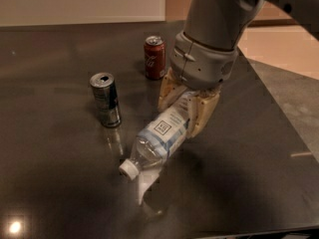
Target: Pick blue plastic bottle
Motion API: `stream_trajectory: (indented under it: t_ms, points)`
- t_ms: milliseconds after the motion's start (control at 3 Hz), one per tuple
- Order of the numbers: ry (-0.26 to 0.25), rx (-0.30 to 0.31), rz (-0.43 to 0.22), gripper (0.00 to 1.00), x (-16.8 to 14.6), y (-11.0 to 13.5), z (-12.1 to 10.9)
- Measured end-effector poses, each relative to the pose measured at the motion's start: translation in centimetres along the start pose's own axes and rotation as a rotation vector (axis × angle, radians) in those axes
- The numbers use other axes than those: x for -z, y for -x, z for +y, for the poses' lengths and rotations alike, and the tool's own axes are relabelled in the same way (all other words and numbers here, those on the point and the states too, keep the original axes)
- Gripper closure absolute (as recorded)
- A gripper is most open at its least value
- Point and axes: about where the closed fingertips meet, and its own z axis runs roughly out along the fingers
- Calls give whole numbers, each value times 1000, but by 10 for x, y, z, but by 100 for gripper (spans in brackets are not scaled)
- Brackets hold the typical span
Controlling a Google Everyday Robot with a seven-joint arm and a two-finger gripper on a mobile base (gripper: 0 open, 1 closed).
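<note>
The blue plastic bottle (158, 139) is clear with a white cap and a white and pale-blue label bearing a small dark square logo. It hangs tilted, cap end down to the left, lifted a little above the dark table (55, 193). My gripper (183, 109) is shut on the bottle's base end, with one tan finger on each side. The grey arm rises from it to the upper right.
A silver-and-blue can (105, 99) stands upright left of the gripper. A red soda can (155, 57) stands behind the gripper, near the arm. The table's right edge runs diagonally at the right, with floor beyond.
</note>
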Motion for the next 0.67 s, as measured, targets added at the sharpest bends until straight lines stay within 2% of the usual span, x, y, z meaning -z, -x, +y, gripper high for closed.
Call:
stream_trajectory:
  t_ms: [667]
  points:
    - [-141, -43, -92, 100, 51, -7, -18]
